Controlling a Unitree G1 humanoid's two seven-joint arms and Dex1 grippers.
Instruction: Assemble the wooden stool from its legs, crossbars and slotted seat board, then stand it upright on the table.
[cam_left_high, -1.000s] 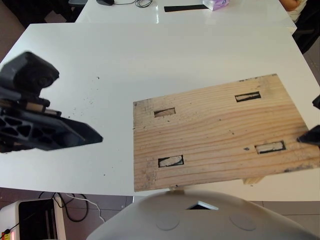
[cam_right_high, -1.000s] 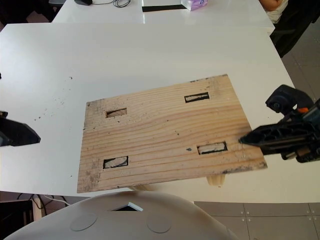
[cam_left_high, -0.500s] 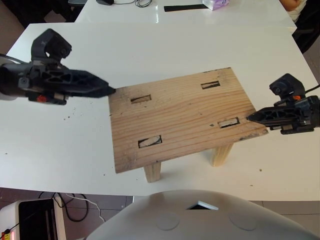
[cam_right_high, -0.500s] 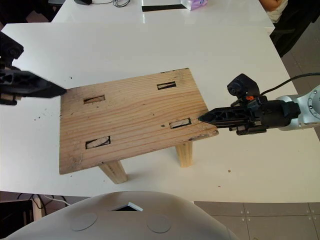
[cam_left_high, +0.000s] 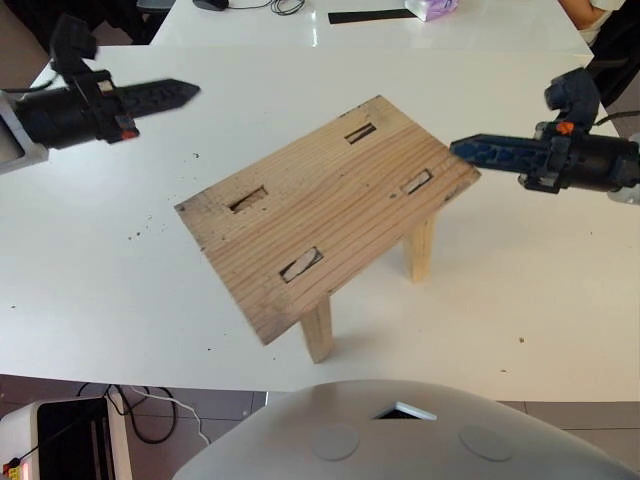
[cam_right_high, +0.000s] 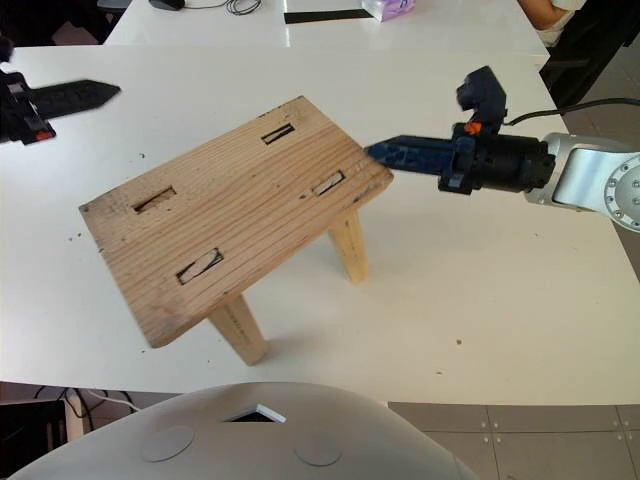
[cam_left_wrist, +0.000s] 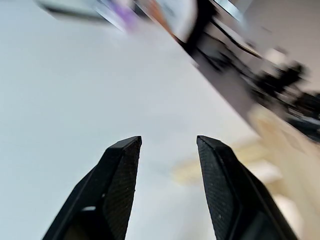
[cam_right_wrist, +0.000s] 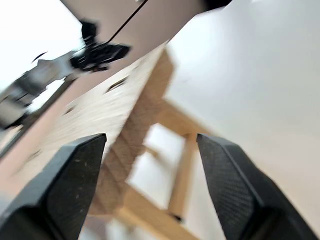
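Wooden stool (cam_left_high: 330, 215) upright on white table (cam_left_high: 520, 300), slotted seat board (cam_right_high: 220, 215) on top, two legs (cam_left_high: 318, 330) showing, left gripper (cam_left_wrist: 168, 140) spread, empty, well apart over table's far left, right gripper (cam_right_wrist: 151, 137) spread, empty, tips just beside seat's right edge

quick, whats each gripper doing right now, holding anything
left gripper: open, holding nothing
right gripper: open, holding nothing, tips by the stool seat edge
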